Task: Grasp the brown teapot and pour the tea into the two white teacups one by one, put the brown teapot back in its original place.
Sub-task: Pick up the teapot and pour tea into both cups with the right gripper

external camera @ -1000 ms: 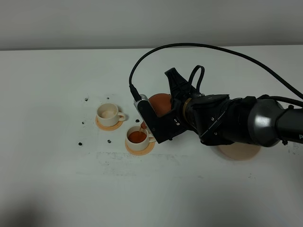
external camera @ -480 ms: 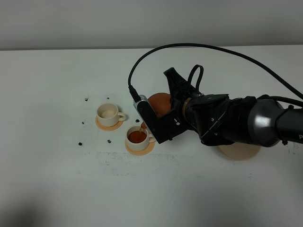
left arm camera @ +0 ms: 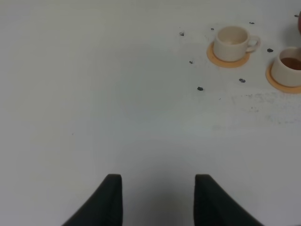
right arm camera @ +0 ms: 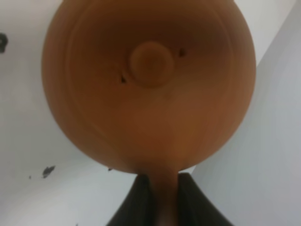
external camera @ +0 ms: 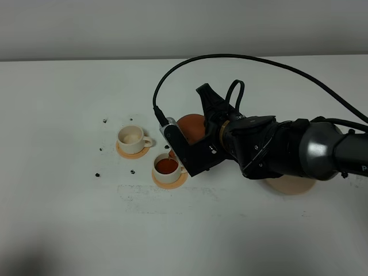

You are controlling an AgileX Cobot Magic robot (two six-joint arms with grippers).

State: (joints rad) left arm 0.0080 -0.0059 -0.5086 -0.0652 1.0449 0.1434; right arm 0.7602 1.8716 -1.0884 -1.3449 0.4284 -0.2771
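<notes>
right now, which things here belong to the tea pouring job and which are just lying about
Job: teapot, filled cup, empty cup, beige disc, right gripper.
Lying about: coasters, black specks, cable, left gripper.

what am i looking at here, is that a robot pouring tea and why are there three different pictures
Yes, it is a robot with two arms, each ending in jaws. The wide picture comes from a camera mounted high; the other two come from cameras on the wrists. On the white table stand two white teacups on orange coasters: one holds tea, the other looks empty. The right arm holds the brown teapot beside the filled cup; its wrist picture shows the jaws closed on the handle. A pale round disc lies partly under that arm. The left jaws stand apart over bare table, holding nothing.
</notes>
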